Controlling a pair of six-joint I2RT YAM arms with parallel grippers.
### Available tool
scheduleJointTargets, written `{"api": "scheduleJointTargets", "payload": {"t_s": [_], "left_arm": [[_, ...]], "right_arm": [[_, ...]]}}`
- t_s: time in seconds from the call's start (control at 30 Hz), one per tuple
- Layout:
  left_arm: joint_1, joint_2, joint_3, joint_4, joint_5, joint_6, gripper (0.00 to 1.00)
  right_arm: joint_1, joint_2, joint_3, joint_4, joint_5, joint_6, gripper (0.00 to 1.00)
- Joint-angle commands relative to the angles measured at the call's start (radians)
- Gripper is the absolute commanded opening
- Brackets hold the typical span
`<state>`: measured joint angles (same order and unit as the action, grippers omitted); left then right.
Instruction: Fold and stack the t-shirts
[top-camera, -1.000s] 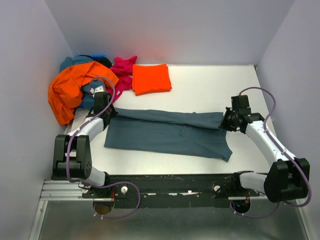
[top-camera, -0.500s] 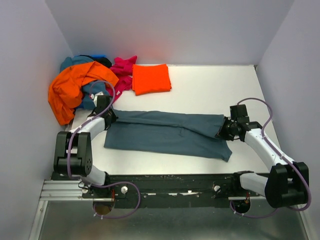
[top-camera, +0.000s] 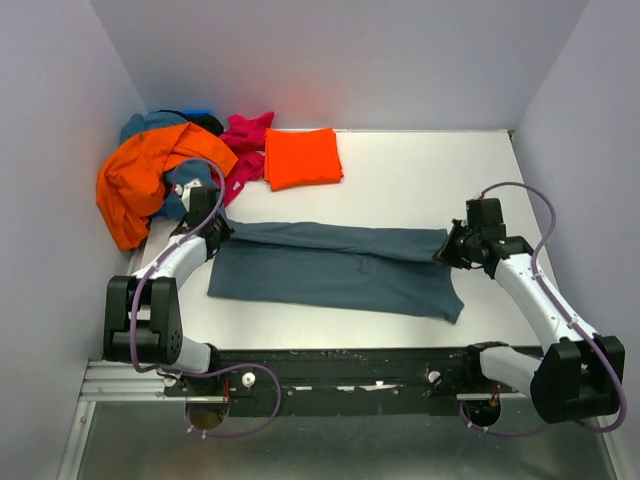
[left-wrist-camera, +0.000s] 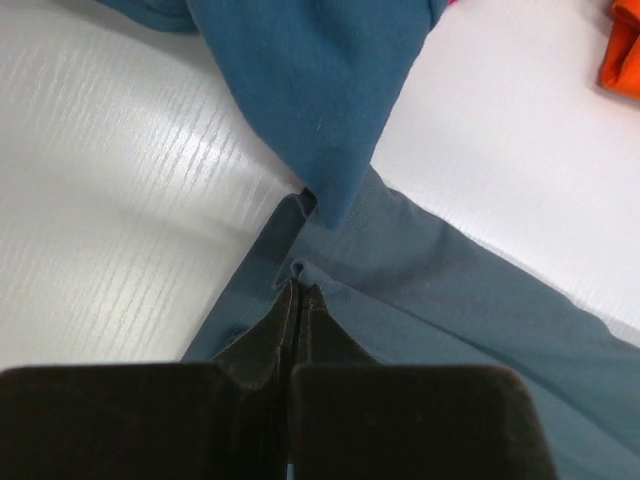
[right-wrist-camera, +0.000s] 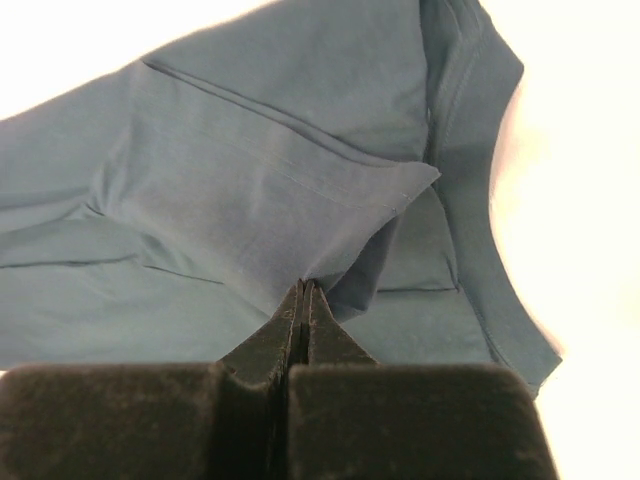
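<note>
While I pinch it at both ends, grey shirt (top-camera: 335, 272): lies long and flat across the near middle of the table (top-camera: 420, 185), its far edge doubled over toward me as a narrow band running from one gripper to the other
Left gripper (left-wrist-camera: 298, 290): fingers pressed together on a small ridge of the grey shirt at its far left corner, low over the table
Right gripper (right-wrist-camera: 303, 290): fingers together, clamped on a fold at the far right end of the same shirt, where the cloth rises in a small peak to my fingertips
Right end of grey shirt: a hemmed flap lies folded across the body, and the curved edge past it rests on the table
Blue flap (left-wrist-camera: 310, 90): hangs down from the pile and its tip overlaps the grey shirt's corner just beyond my left fingers; which shirt it belongs to I cannot tell
Red shirt (top-camera: 301, 157): folded into a neat rectangle at the far side, well apart from the grey one
Orange shirt (top-camera: 140, 180): crumpled on top of the heap in the far left corner, just beside my left arm
Pink shirt (top-camera: 245, 135): bunched between the heap and the red shirt, touching both
Teal shirt (top-camera: 150, 126): shows behind the orange one, against the wall
</note>
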<state>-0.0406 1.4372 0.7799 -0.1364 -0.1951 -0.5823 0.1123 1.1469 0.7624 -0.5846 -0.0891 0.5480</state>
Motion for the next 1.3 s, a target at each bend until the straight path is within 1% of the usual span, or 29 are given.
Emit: {"api": "scheduleJointTargets", "payload": {"t_s": [0.0,0.1,0.2,0.23,0.27,0.3,0.33,0.37,0.4,0.43,0.5,0.53,0.57,0.63,0.67,0.77,0.83,0.9,0.93,1.03,1.1,1.17,1.23,1.27], "left_arm": [[0.004,-0.006,0.051,-0.026,-0.043,-0.008,0.0],[0.004,-0.012,0.056,-0.037,-0.056,-0.013,0.0],[0.007,-0.003,0.053,-0.061,-0.052,-0.037,0.0],[0.008,0.006,0.053,-0.071,-0.049,-0.048,0.01],[0.007,0.021,0.05,-0.081,-0.044,-0.057,0.05],[0.007,0.029,0.047,-0.084,-0.04,-0.063,0.12],[0.007,0.034,0.038,-0.089,-0.04,-0.067,0.35],[0.005,0.028,0.026,-0.092,-0.04,-0.073,0.51],[0.005,0.011,0.009,-0.082,-0.03,-0.071,0.57],[0.004,-0.016,-0.016,-0.066,-0.021,-0.071,0.6],[0.001,-0.084,-0.054,-0.037,-0.007,-0.079,0.65],[-0.007,-0.118,-0.067,-0.028,0.002,-0.08,0.66],[-0.016,-0.151,-0.07,-0.025,0.005,-0.079,0.67],[-0.059,-0.19,-0.044,-0.044,-0.006,-0.068,0.67],[-0.088,-0.196,-0.013,-0.07,-0.035,-0.062,0.67],[-0.177,-0.182,0.08,-0.162,-0.148,-0.044,0.66],[-0.2,-0.175,0.117,-0.199,-0.203,-0.042,0.66],[-0.2,-0.169,0.125,-0.194,-0.204,-0.041,0.64],[-0.2,-0.164,0.119,-0.163,-0.166,-0.033,0.61],[-0.214,-0.104,0.102,-0.071,-0.035,-0.04,0.44],[-0.238,-0.054,0.113,-0.04,0.008,-0.05,0.28],[-0.265,-0.011,0.128,-0.017,0.037,-0.057,0.15],[-0.298,0.026,0.153,-0.002,0.06,-0.063,0.05],[-0.321,0.044,0.172,0.009,0.065,-0.063,0.03]], "right_arm": [[0.001,-0.045,0.063,-0.052,0.02,-0.017,0.02],[0.001,-0.058,0.051,-0.055,-0.001,-0.016,0.02],[0.001,-0.065,-0.003,-0.031,-0.037,-0.017,0.02],[0.001,-0.062,-0.024,-0.021,-0.043,-0.011,0.02],[0.001,-0.053,-0.041,-0.012,-0.05,-0.008,0.04],[0.001,-0.046,-0.055,-0.008,-0.055,0.0,0.06],[0.001,-0.039,-0.067,-0.009,-0.052,0.007,0.16],[0.001,-0.047,-0.074,-0.011,-0.041,0.013,0.5],[0.001,-0.067,-0.083,-0.012,-0.026,0.023,0.76],[0.001,-0.103,-0.089,-0.006,-0.011,0.026,0.82],[0.001,-0.177,-0.106,0.043,-0.009,0.009,0.82],[0.001,-0.199,-0.104,0.063,-0.009,0.006,0.81],[0.001,-0.202,-0.091,0.089,-0.029,-0.014,0.77],[0.001,-0.168,-0.051,0.101,-0.078,-0.033,0.72],[0.003,-0.144,-0.02,0.1,-0.095,-0.043,0.7],[0.007,-0.078,0.031,0.137,-0.142,-0.065,0.69],[0.012,-0.046,0.047,0.169,-0.165,-0.075,0.69],[0.016,0.002,0.072,0.18,-0.17,-0.085,0.68],[0.018,0.029,0.08,0.189,-0.167,-0.088,0.68],[0.02,0.111,0.106,0.221,-0.159,-0.095,0.64],[0.021,0.172,0.133,0.236,-0.172,-0.094,0.61],[0.03,0.229,0.162,0.247,-0.178,-0.091,0.61],[0.038,0.283,0.184,0.259,-0.184,-0.089,0.61],[0.038,0.309,0.193,0.262,-0.184,-0.086,0.61]]}}
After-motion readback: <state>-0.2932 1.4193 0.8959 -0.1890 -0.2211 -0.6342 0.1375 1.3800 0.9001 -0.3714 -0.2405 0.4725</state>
